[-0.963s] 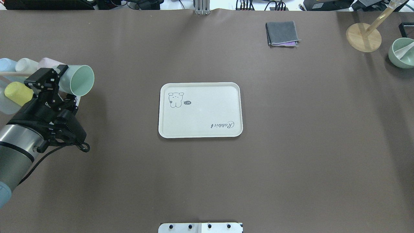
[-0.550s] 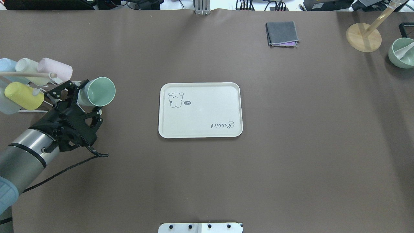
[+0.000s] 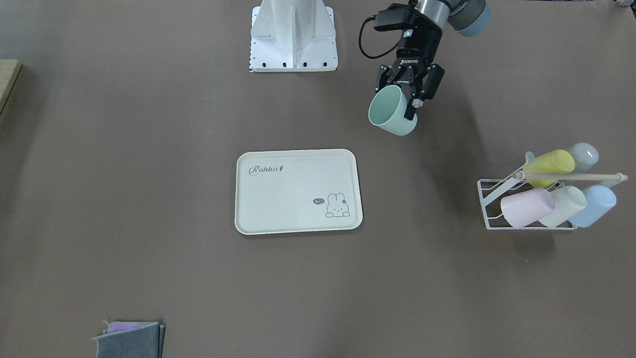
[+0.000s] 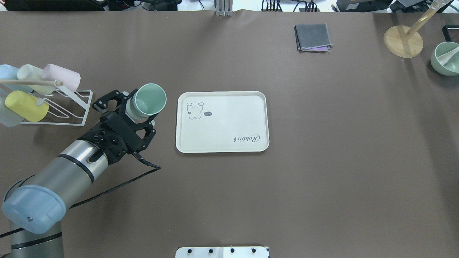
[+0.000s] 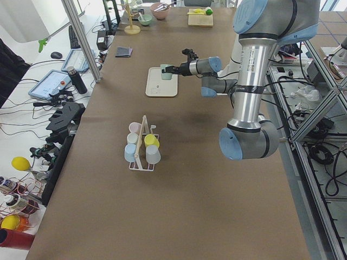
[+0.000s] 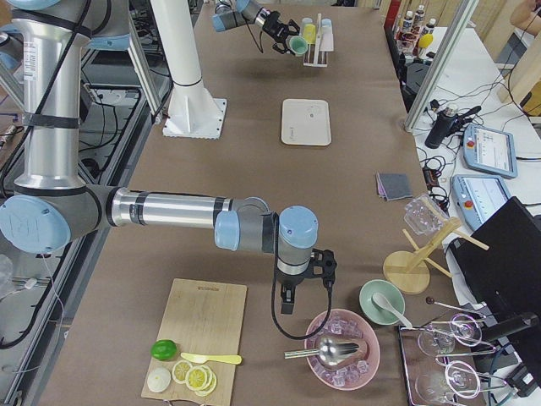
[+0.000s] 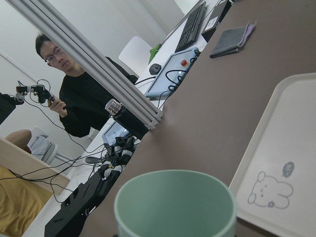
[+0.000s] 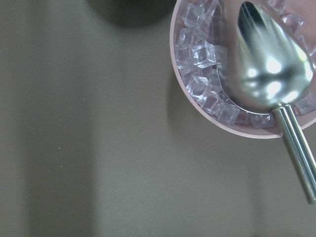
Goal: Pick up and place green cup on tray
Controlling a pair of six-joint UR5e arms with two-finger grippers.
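The green cup (image 4: 147,100) is held tilted in my left gripper (image 4: 138,106), mouth facing up and toward the tray, above the table. The gripper is shut on the cup's wall. The cup hangs just left of the cream-white tray (image 4: 222,125), apart from it. In the front-facing view the cup (image 3: 392,117) and left gripper (image 3: 405,101) are up and right of the tray (image 3: 293,199). The left wrist view shows the cup's rim (image 7: 175,200) with the tray (image 7: 291,133) beyond. My right gripper (image 6: 304,292) shows only in the exterior right view; it is open.
A white wire rack (image 4: 68,107) with several pastel cups stands at the left. A folded grey cloth (image 4: 312,37), a wooden stand (image 4: 403,41) and a green bowl (image 4: 444,59) are at the far right. A pink bowl of ice (image 8: 207,74) with a metal scoop lies under the right wrist.
My left gripper has carried the green cup to the right, away from the rack, to just beside the tray's left edge. The cup's mouth has turned more upward.
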